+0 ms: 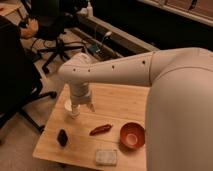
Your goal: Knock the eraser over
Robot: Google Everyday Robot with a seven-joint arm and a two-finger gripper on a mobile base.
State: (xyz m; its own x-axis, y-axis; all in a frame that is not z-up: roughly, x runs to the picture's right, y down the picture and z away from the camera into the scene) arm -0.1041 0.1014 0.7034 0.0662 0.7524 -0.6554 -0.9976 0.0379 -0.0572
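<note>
Step in hand: approach, contact with the eraser (pixel 62 137) not yet made. Claw (pixel 82 109): pointing down, hanging low over the back-left part of the tabletop (pixel 120 102); it is part open. Eraser: small black block, upright, near the front-left corner of the tabletop, apart from the claw, nearer the camera and a little left of it in the picture. Next move, by judgement: lower the claw to the block's upper half and sweep sideways into it, enough to tip it. Also present: red item (pixel 101 129), orange bowl (pixel 132 135), pale pad (pixel 106 157).
</note>
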